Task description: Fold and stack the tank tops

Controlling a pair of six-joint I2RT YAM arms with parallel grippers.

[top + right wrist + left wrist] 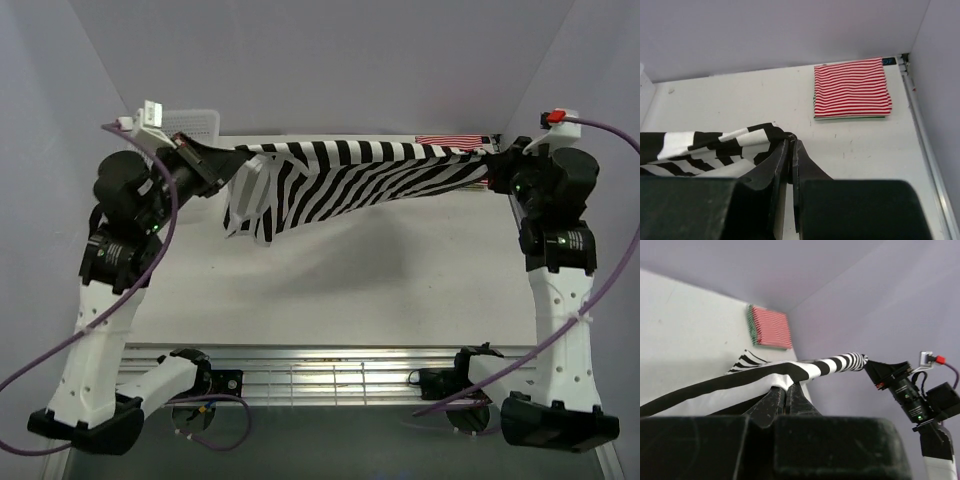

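Right gripper (790, 142): jaws pinched together on a bunched edge of the black-and-white tank top (705, 147). The cloth runs off from the jaws to the left edge of the frame, broad stripes wrinkled, and looks lifted off the tabletop (740, 100). The red-and-white tank top (851, 87) is folded into a neat rectangle, flat in the far right corner of the tabletop, well apart from the jaws. It sits on a green tank top (850, 117), of which only a thin edge shows along the near and left sides. Plain wall (765, 30) behind.
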